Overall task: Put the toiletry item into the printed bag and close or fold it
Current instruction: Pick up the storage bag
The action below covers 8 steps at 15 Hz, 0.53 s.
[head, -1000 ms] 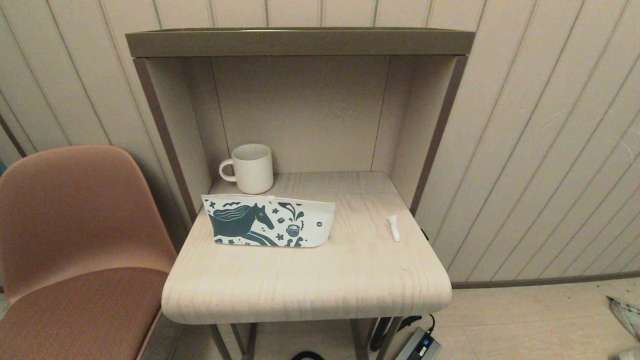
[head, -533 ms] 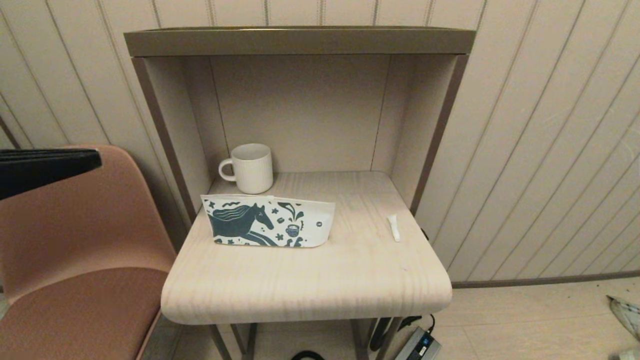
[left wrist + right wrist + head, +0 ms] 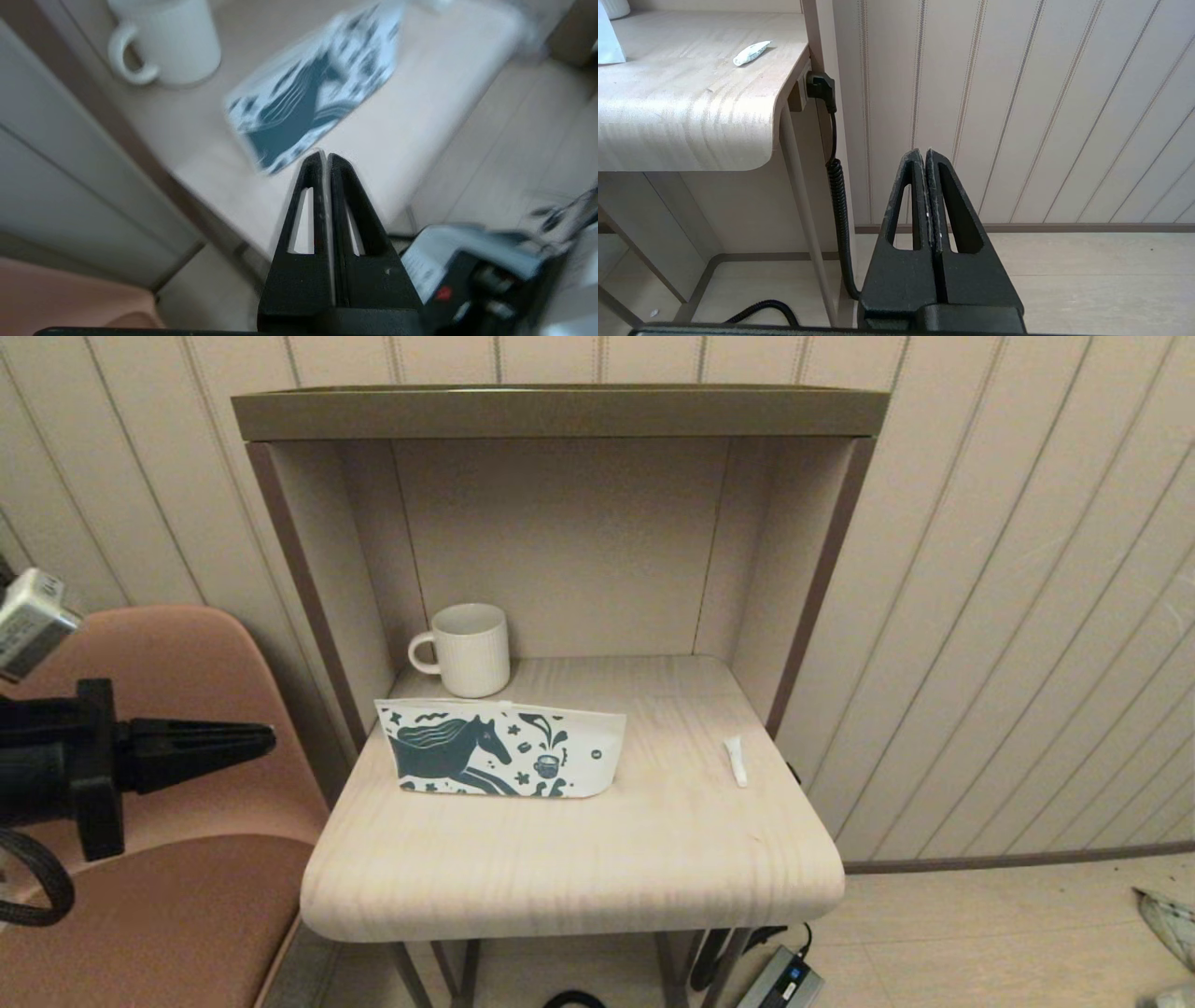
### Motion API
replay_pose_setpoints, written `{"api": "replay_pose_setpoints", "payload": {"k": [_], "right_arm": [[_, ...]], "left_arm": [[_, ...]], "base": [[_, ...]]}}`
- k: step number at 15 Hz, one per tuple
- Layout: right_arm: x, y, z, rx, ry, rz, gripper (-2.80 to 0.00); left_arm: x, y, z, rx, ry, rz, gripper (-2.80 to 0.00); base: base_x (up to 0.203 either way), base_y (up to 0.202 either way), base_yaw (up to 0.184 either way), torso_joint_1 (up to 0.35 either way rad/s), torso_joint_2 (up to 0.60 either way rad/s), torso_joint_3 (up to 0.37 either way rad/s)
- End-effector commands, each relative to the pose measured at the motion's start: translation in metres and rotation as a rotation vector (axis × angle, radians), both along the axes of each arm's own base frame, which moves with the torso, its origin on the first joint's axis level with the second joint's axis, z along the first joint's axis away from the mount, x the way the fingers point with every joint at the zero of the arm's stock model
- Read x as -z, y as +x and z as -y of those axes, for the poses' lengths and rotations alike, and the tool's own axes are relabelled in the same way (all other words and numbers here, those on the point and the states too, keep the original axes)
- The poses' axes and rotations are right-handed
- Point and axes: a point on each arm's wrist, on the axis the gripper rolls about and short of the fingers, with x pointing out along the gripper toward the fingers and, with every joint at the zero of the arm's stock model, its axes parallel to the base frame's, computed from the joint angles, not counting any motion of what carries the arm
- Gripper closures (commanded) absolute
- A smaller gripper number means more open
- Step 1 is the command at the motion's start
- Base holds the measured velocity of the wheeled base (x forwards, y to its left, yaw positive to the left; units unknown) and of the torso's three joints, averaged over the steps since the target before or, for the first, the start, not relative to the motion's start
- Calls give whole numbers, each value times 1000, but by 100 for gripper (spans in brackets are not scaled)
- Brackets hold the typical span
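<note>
The printed bag (image 3: 499,749), white with a dark teal horse, stands on its edge on the pale wooden table (image 3: 569,859), left of centre; the left wrist view shows the bag (image 3: 313,88) too. The toiletry item (image 3: 736,761), a tiny white tube, lies near the table's right edge, apart from the bag; in the right wrist view the tube (image 3: 751,52) is far off. My left gripper (image 3: 266,740) hovers over the chair, left of the table, shut and empty. Low beside the table's right side, off the head view, my right gripper (image 3: 924,154) is shut on nothing.
A white ribbed mug (image 3: 471,650) stands behind the bag in the open-fronted cabinet (image 3: 560,415). A pink chair (image 3: 140,784) is close on the left. A black coiled cable (image 3: 838,196) hangs from a plug at the table's right side. Panelled wall behind.
My left arm has come into the head view from the left and its gripper now points toward the table. Bag, tube and mug have not moved.
</note>
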Motion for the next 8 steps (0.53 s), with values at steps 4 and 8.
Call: {"api": "replay_pose_setpoints", "payload": {"k": [4,8], "right_arm": [[0,0,0,1,0,0,0],[0,0,0,0,0,0,0]], "left_arm": [[37,39,-23,72,4,12,-280],[43,63,-29,133,19,68,-280]], "base": [[0,0,0,0,0,0],[0,0,0,0,0,0]]}}
